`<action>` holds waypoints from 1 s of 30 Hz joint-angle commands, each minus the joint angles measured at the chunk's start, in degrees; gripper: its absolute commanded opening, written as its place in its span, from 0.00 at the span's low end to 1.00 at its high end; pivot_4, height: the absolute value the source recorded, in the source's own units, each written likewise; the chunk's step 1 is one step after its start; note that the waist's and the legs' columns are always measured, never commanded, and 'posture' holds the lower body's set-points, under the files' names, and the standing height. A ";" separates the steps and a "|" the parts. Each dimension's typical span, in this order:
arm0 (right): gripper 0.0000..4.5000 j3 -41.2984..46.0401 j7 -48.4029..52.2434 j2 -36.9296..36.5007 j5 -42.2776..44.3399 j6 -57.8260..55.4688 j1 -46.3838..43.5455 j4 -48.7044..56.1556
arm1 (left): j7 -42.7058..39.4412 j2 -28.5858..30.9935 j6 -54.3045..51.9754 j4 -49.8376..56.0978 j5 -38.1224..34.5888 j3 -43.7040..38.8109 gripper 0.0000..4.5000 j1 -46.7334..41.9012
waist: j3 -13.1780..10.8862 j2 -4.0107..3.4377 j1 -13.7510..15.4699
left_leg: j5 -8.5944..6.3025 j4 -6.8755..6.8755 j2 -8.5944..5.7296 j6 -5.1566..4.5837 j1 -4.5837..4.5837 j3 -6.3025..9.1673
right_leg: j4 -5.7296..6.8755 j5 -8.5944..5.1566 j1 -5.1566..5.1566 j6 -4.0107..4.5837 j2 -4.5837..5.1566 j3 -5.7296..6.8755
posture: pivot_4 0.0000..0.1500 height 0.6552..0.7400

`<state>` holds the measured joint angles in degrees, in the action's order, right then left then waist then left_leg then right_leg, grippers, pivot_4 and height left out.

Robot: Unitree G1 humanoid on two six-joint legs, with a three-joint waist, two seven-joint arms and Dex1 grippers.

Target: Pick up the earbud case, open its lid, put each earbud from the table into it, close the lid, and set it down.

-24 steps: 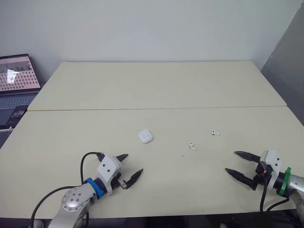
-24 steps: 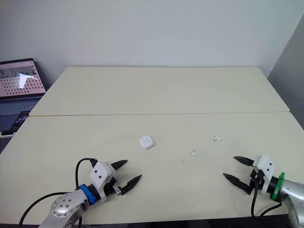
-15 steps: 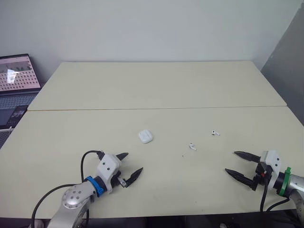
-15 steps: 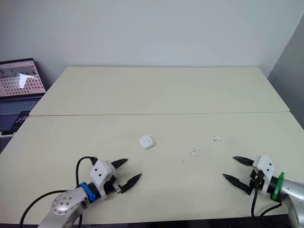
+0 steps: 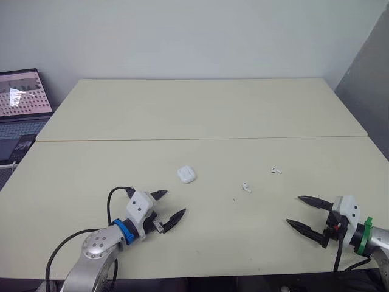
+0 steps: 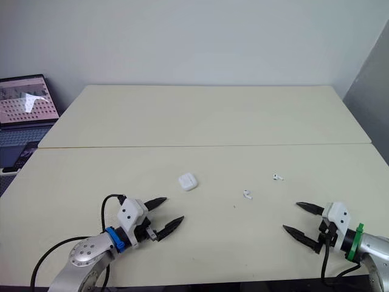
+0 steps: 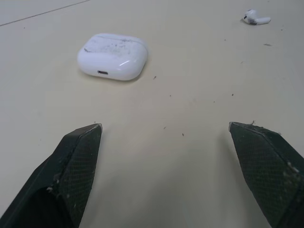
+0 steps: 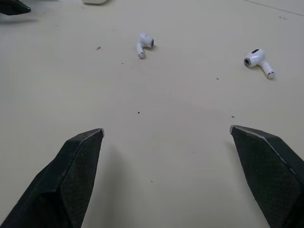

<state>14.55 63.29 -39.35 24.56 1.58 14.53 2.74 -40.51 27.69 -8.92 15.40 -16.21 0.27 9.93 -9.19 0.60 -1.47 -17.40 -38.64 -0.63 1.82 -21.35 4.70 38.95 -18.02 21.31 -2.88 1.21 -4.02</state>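
Note:
The white earbud case (image 5: pixel 186 174) lies shut and flat near the middle of the cream table (image 5: pixel 200 109); its scuffed lid (image 7: pixel 113 50) faces up. One white earbud (image 5: pixel 246 187) rests to its right, and a second earbud (image 5: pixel 276 170) lies farther right. My left gripper (image 5: pixel 168 206) hovers open just short of the case, nothing between its fingers (image 7: pixel 78 159). My right gripper (image 5: pixel 304 212) stands open near the front right edge, with both earbuds (image 8: pixel 144 42) (image 8: pixel 257 59) ahead of it.
A laptop (image 5: pixel 19 100) with a lit screen sits off the table's far left edge. A seam (image 5: pixel 200 139) runs across the table between its two halves. A grey panel (image 5: pixel 371 79) stands at the right.
My left gripper has crept forward and right, closer to the case. My right gripper has slid slightly left and toward the near edge and stays open. The case and earbuds have not moved.

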 commanded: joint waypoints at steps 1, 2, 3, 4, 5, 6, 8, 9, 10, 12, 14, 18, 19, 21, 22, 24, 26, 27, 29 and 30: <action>0.99 1.04 -1.30 0.61 2.51 -1.55 1.94 6.54 | -0.55 -1.27 -1.09 -0.49 -1.82 0.79 1.00 -3.23 | 0.00 0.01 0.01 | 0.00 0.00 0.00 0.00 0.00 0.02 | 0.00 0.00 0.00 0.00 0.00 0.02 | 1.00 1.00; 0.99 1.08 -1.88 0.84 2.80 -2.06 2.33 7.76 | -1.23 -1.34 -1.66 -1.17 -1.93 1.34 1.00 -4.58 | 0.00 0.01 0.00 | 0.00 -0.01 0.00 0.00 -0.02 0.01 | 0.00 0.00 0.00 0.00 0.00 0.01 | 1.00 1.00; 0.99 1.15 -2.56 1.12 3.08 -2.46 2.52 8.68 | -1.67 -1.23 -1.78 -2.24 -1.39 1.85 1.00 -6.04 | 0.00 0.02 0.01 | 0.00 -0.01 -0.01 0.00 -0.02 0.00 | 0.00 0.00 -0.01 0.00 0.00 0.00 | 1.00 1.00; 0.99 1.25 -3.34 1.45 3.55 -3.10 2.61 10.03 | -2.11 -1.11 -1.72 -3.69 -0.95 2.14 1.00 -7.83 | -0.01 0.02 0.01 | 0.00 -0.02 -0.01 0.00 -0.02 0.01 | 0.00 0.00 -0.01 0.00 0.00 0.01 | 1.00 1.00; 0.99 1.34 -4.08 1.79 4.51 -4.26 2.56 11.58 | -2.56 -1.05 -1.83 -5.05 -0.89 2.21 1.00 -9.64 | -0.01 0.02 0.01 | 0.00 -0.02 -0.02 0.00 -0.01 -0.01 | 0.00 0.00 -0.01 0.00 -0.01 0.02 | 1.00 1.00; 0.99 1.42 -4.87 2.15 6.08 -5.96 2.50 13.40 | -3.06 -0.98 -2.02 -6.53 -1.01 2.15 1.00 -11.58 | -0.01 0.02 -0.03 | 0.00 -0.02 -0.02 0.00 -0.01 -0.01 | 0.01 0.00 0.00 0.00 -0.01 0.04 | 1.00 1.00; 0.99 1.30 -5.82 2.34 8.06 -8.34 2.50 16.22 | -4.65 -0.45 -1.91 -9.21 -1.08 2.22 1.00 -14.63 | -0.01 0.02 -0.06 | 0.00 -0.02 0.00 0.00 -0.01 0.01 | 0.02 0.00 0.01 0.00 -0.04 0.07 | 1.00 1.00; 0.99 1.15 -6.25 2.27 8.44 -9.10 2.48 17.41 | -5.71 0.01 -1.56 -10.65 -0.88 2.35 1.00 -16.04 | -0.01 0.02 -0.07 | 0.00 -0.02 0.00 0.00 -0.01 0.03 | 0.02 0.00 0.01 0.00 -0.04 0.07 | 1.00 1.00; 0.99 1.10 -6.58 2.18 8.61 -9.62 2.43 18.26 | -6.73 0.37 -1.17 -12.01 -0.85 2.34 1.00 -17.31 | -0.01 0.02 -0.06 | 0.00 -0.02 0.00 0.00 -0.01 0.01 | 0.02 0.00 0.02 0.00 -0.04 0.09 | 1.00 1.00; 0.99 1.17 -7.43 2.21 8.95 -10.59 2.17 19.70 | -9.23 1.20 -0.29 -14.97 -0.93 2.43 1.00 -19.85 | -0.01 0.02 -0.04 | 0.00 -0.02 -0.01 0.00 -0.02 0.00 | 0.02 0.00 0.02 0.00 -0.04 0.11 | 1.00 1.00; 0.99 1.12 -8.18 2.23 9.10 -11.29 1.92 20.93 | -12.39 2.23 1.60 -18.69 -0.01 3.42 1.00 -22.71 | -0.01 0.03 -0.02 | 0.00 -0.03 -0.02 0.00 -0.02 0.00 | 0.02 0.00 0.02 0.00 -0.04 0.16 | 1.00 1.00; 0.99 0.95 -9.08 2.32 9.46 -11.98 1.82 23.00 | -15.85 2.54 5.65 -27.15 2.83 5.42 1.00 -28.76 | -0.01 0.03 0.00 | 0.00 -0.04 -0.03 0.00 -0.03 0.02 | 0.02 0.00 0.03 0.00 -0.04 0.26 | 1.00 1.00; 0.99 1.00 -9.49 2.74 9.74 -12.02 1.72 23.43 | -16.29 2.26 6.94 -29.59 3.90 6.09 1.00 -30.21 | -0.01 0.03 -0.01 | 0.00 -0.05 -0.04 0.00 -0.04 0.02 | 0.02 0.00 0.03 0.00 -0.04 0.27 | 1.00 1.00; 0.99 1.13 -10.43 3.61 10.22 -12.18 1.48 23.96 | -17.25 1.56 9.23 -33.10 5.21 7.19 1.00 -32.01 | -0.01 0.03 -0.01 | 0.00 -0.06 -0.06 0.00 -0.04 0.01 | 0.02 0.00 0.04 0.00 -0.04 0.27 | 1.00 1.00; 0.99 1.01 -10.73 3.87 10.11 -12.21 1.46 24.13 | -17.59 0.88 9.62 -34.68 5.15 7.37 1.00 -32.71 | -0.01 0.03 -0.02 | 0.00 -0.06 -0.06 0.00 -0.04 0.02 | 0.02 0.00 0.04 0.00 -0.04 0.27 | 1.00 1.00; 0.99 0.54 -10.98 4.08 9.22 -12.03 1.86 24.48 | -17.58 -0.25 10.75 -37.79 5.49 7.33 1.00 -34.06 | -0.01 0.03 -0.02 | 0.00 -0.06 -0.06 0.00 -0.06 0.01 | 0.03 0.00 0.06 0.00 -0.04 0.26 | 1.00 1.00; 0.99 0.34 -11.25 4.26 8.75 -11.74 2.42 24.81 | -17.85 -0.79 11.90 -40.07 5.98 7.23 1.00 -35.03 | -0.01 0.04 -0.01 | 0.00 -0.07 -0.05 0.00 -0.07 0.03 | 0.03 0.00 0.07 0.00 -0.04 0.28 | 1.00 1.00; 0.99 0.37 -11.40 4.35 8.71 -11.68 2.67 24.95 | -17.95 -0.94 12.51 -41.18 6.20 7.13 1.00 -35.57 | -0.01 0.04 -0.02 | 0.00 -0.08 -0.05 0.00 -0.07 0.06 | 0.04 0.00 0.06 0.00 -0.04 0.30 | 1.00 1.00; 0.99 0.50 -11.54 4.45 8.56 -11.53 3.10 25.17 | -18.17 -1.08 13.31 -42.98 6.35 6.81 1.00 -36.47 | -0.01 0.04 -0.02 | 0.00 -0.07 -0.06 0.00 -0.06 0.05 | 0.04 0.00 0.05 0.00 -0.04 0.30 | 1.00 1.00; 0.99 0.58 -11.57 4.46 8.50 -11.47 3.21 25.20 | -18.43 -1.01 13.73 -43.66 6.54 6.82 1.00 -36.80 | -0.01 0.04 -0.03 | 0.01 -0.08 -0.06 0.00 -0.07 0.06 | 0.04 0.00 0.05 0.00 -0.04 0.30 | 1.00 1.00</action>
<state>14.42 52.15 -35.02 32.74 -10.67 17.52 25.53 -58.91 26.51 3.64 -27.06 -10.58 7.53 -25.97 -9.20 0.64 -1.51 -17.39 -38.72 -0.69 1.81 -21.42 4.74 38.99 -18.02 21.36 -2.88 1.17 -3.73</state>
